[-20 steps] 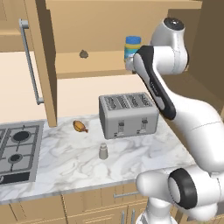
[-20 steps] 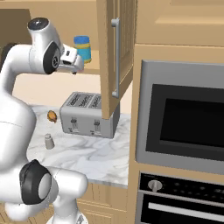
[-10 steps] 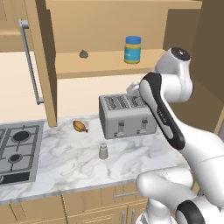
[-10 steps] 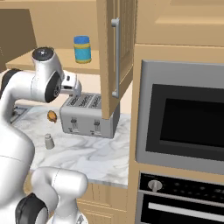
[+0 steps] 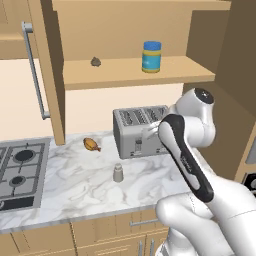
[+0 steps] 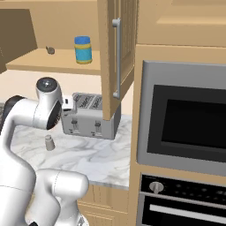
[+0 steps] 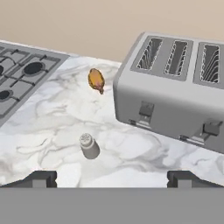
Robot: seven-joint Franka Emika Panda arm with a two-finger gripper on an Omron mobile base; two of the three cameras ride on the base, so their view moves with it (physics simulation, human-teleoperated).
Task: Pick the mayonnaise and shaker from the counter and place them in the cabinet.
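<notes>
Lowered from the shelf, open empty gripper (image 7: 111,177) now hovers above small grey cylindrical shaker (image 7: 89,145) on veined marble counter (image 7: 48,131).

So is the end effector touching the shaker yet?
Apart. The hand view shows bare marble between the open end effector and the shaker.

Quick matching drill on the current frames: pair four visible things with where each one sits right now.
Things:
1. blue-lidded mayonnaise jar
2. slim grey shaker
3. silver four-slot toaster
4. grey gas hob

Places:
A. bare marble counter in front of the toaster
B. cabinet shelf
C. left end of the counter
D. back of the counter, below the shelf

Pairs: 1-B, 2-A, 3-D, 4-C
</notes>
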